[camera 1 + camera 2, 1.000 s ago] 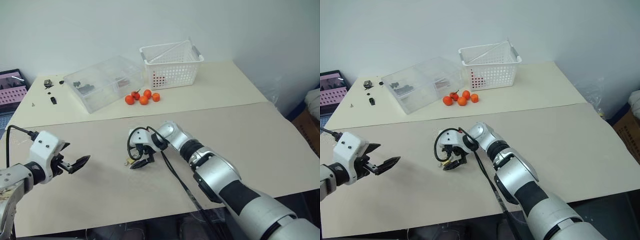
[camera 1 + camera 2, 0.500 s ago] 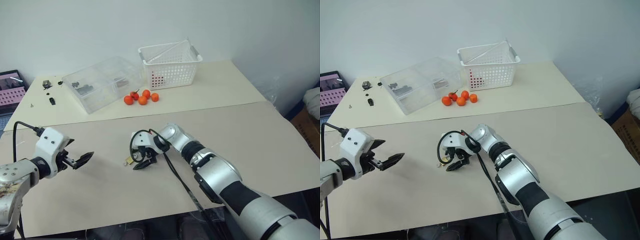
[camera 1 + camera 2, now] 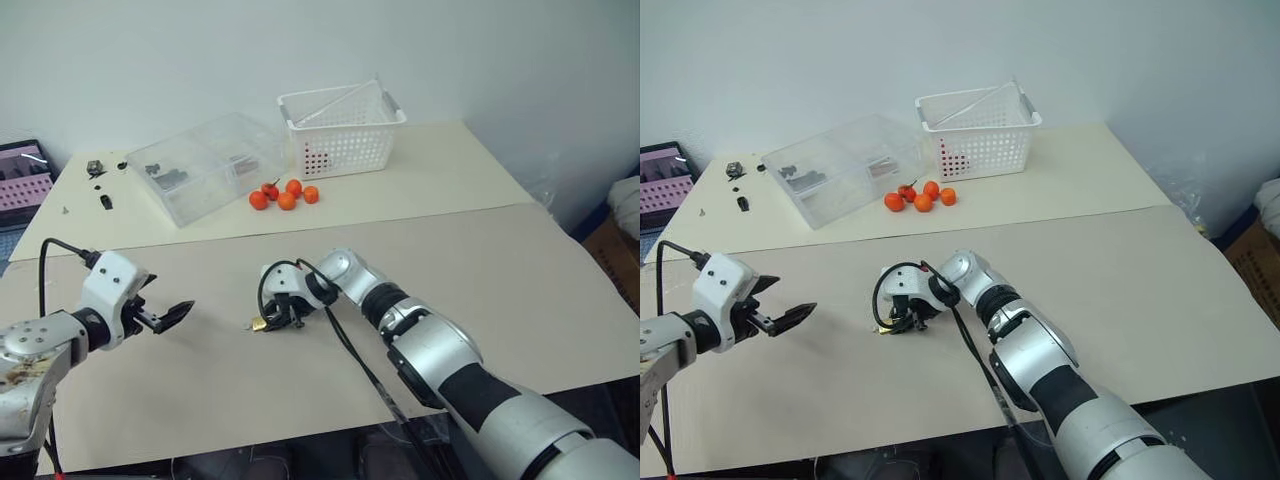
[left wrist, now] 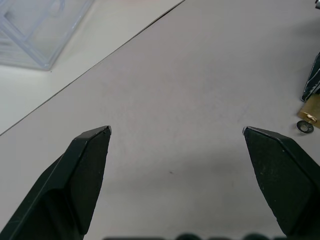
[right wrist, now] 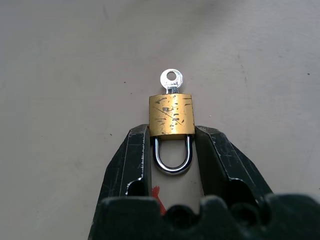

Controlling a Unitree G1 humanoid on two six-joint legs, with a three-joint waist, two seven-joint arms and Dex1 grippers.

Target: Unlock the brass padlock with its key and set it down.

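On the beige desk [image 3: 520,260] your right end effector [image 5: 172,142] clamps the brass padlock [image 5: 172,115]; your left end effector [image 4: 177,132], spread wide, must next reach its key [image 5: 171,79]

My work surface is a beige table [image 3: 520,270] with a seam across it. Landmark: the white basket [image 3: 342,130] at the far edge. Beside it sits a clear plastic box [image 3: 205,163]; five small orange-red fruits [image 3: 285,194] lie just before both. The brass padlock [image 5: 171,115], key [image 5: 171,79] inserted, lies well nearer me.
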